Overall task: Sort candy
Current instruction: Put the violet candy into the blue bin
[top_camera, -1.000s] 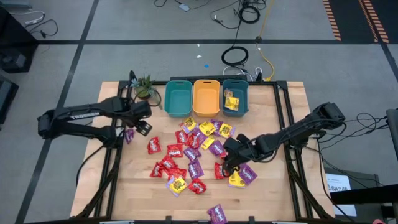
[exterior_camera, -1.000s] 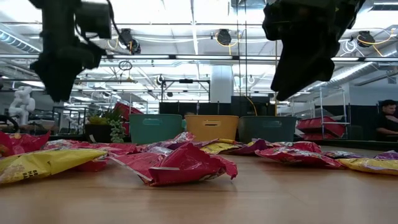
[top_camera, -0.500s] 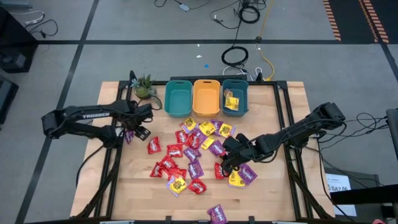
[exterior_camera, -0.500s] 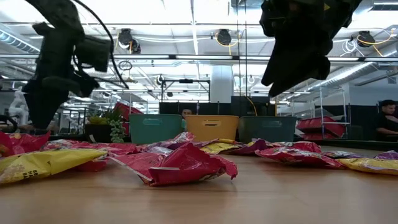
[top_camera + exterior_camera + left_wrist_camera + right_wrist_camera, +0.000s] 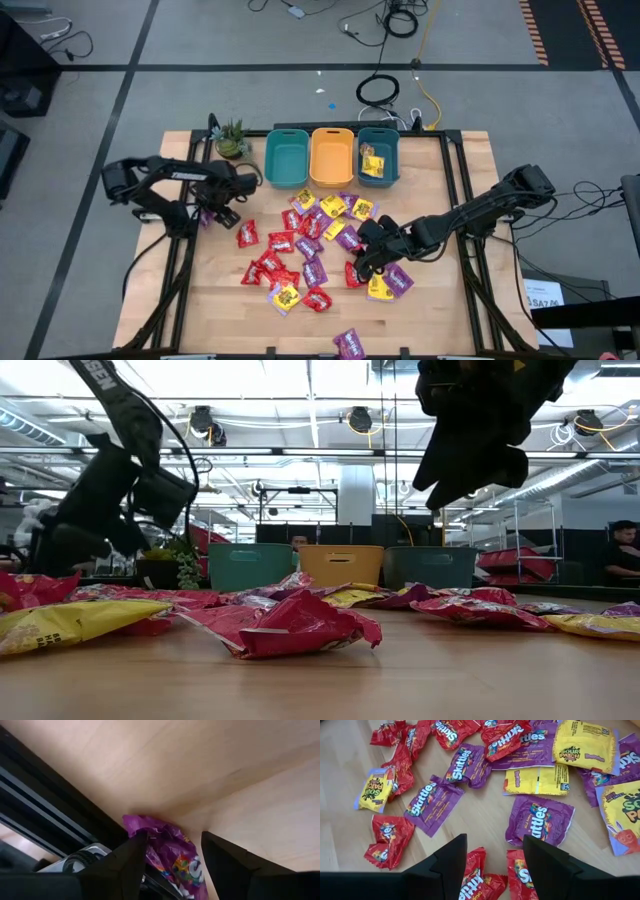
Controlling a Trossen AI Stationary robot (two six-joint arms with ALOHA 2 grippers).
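Note:
Several red, purple and yellow candy packets (image 5: 310, 245) lie scattered over the middle of the wooden table. One purple packet (image 5: 172, 852) lies apart by the table's left rail (image 5: 190, 225). My left gripper (image 5: 173, 834) is open and points steeply down, with one finger on each side of this packet (image 5: 207, 219). My right gripper (image 5: 494, 837) hangs open above the right part of the pile (image 5: 362, 265), over two red packets (image 5: 475, 875), with nothing between its fingers. One yellow packet (image 5: 372, 165) lies in the right teal bin (image 5: 392, 155). My left gripper comes at the purple packet from above, slanting, with its fingers (image 5: 137, 850) astride the packet's crumpled end (image 5: 150, 827). The packet lies flat on the table against the rail. Whether a finger touches it I cannot tell.
Three bins stand side by side at the far edge: a teal bin (image 5: 286, 158), an orange bin (image 5: 332, 157) and the right teal bin. A small potted plant (image 5: 232, 138) stands at the far left corner. A purple packet (image 5: 349, 343) lies alone near the front edge.
My left gripper has come down toward the table's left edge onto the lone purple packet and tipped away from straight down, while its arm folded back toward its base. The packets have not moved.

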